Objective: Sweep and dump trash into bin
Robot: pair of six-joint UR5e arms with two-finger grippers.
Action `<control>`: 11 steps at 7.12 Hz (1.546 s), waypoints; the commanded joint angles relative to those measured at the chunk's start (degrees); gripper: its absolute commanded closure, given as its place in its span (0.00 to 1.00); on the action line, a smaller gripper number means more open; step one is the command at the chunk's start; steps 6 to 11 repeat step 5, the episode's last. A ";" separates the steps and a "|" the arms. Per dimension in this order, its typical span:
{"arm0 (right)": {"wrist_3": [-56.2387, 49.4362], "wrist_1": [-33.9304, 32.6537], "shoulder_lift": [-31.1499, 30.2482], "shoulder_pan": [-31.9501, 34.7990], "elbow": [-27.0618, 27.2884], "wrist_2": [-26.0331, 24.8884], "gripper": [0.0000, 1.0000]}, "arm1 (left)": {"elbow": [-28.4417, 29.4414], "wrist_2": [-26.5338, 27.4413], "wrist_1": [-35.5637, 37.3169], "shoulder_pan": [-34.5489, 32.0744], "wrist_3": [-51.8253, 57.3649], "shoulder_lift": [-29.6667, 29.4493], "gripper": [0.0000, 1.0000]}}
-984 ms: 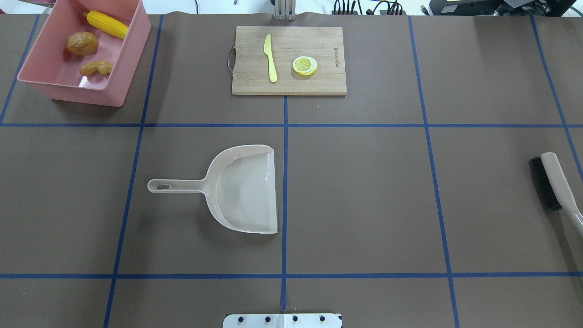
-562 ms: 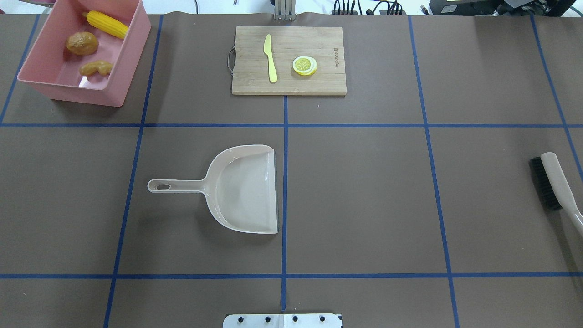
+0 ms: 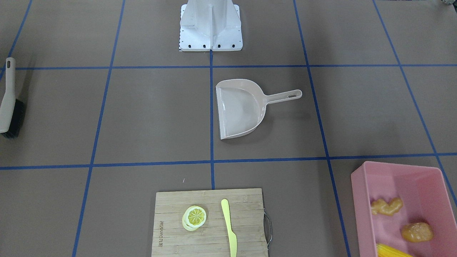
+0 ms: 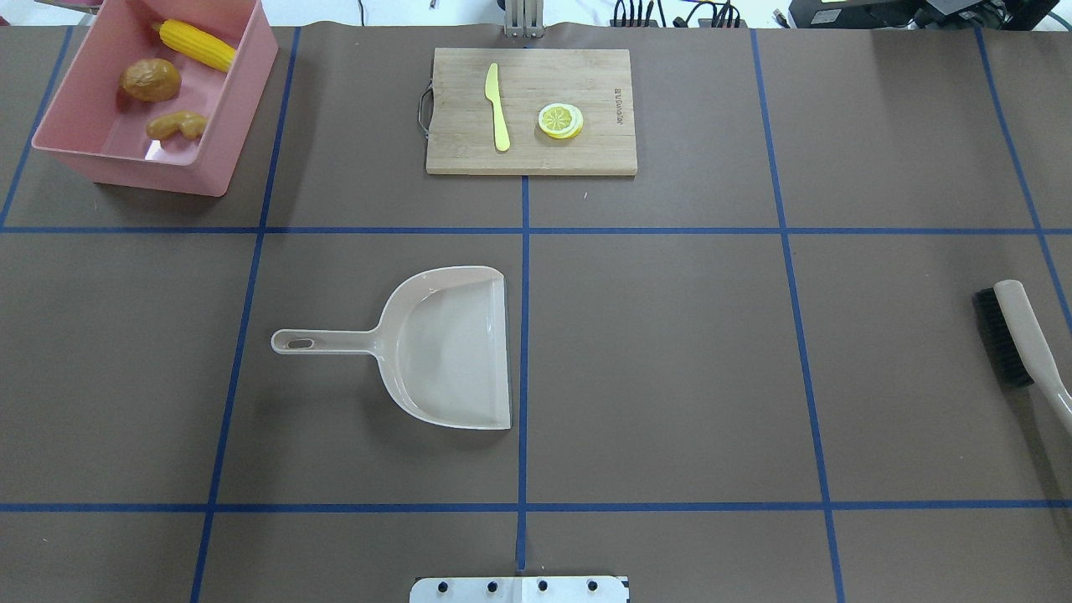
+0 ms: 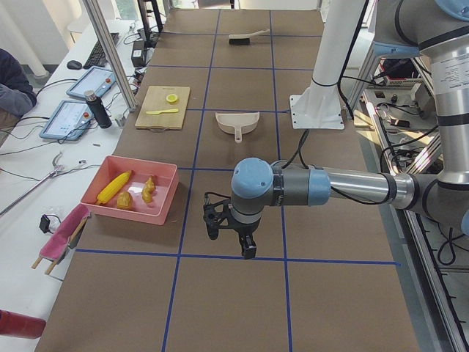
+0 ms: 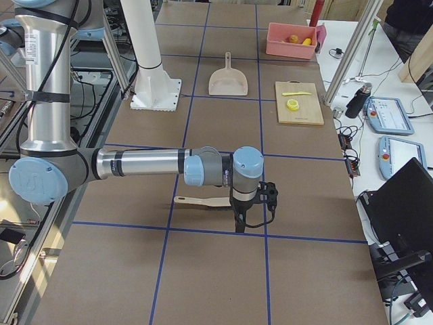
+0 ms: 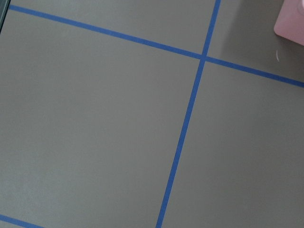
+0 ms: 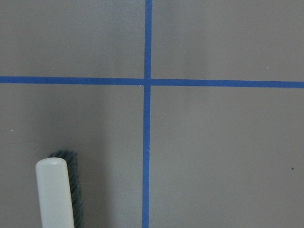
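Observation:
The pink bin (image 4: 134, 172) stands at the table's far left corner. Inside it lie the trash pieces: a yellow corn cob (image 4: 198, 44), a brown potato (image 4: 151, 79) and a tan ginger piece (image 4: 177, 126). The beige dustpan (image 4: 452, 347) lies empty mid-table, handle pointing left. A beige brush (image 4: 1017, 335) with black bristles lies at the right edge. My left gripper (image 5: 231, 236) hangs over bare table near the bin, and my right gripper (image 6: 254, 211) hangs beside the brush (image 6: 203, 201). Both show only in side views, so I cannot tell whether they are open or closed, but both are empty.
A wooden cutting board (image 4: 531, 110) at the far centre carries a pale yellow-green knife (image 4: 497, 107) and a lemon slice (image 4: 560, 120). The robot's white base (image 3: 210, 25) stands at the near edge. A person's arm (image 5: 13, 88) and tablets sit beside the table.

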 commanded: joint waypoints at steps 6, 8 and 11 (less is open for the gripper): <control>0.03 0.00 0.15 0.00 -0.02 0.00 0.00 | 0.74 0.61 -0.62 -0.04 -1.02 -3.17 0.01; 0.03 0.00 0.15 0.00 -0.02 0.00 0.00 | 0.74 0.61 -0.62 -0.04 -1.02 -3.17 0.01; 0.03 0.00 0.15 0.00 -0.02 0.00 0.00 | 0.74 0.61 -0.62 -0.04 -1.02 -3.17 0.01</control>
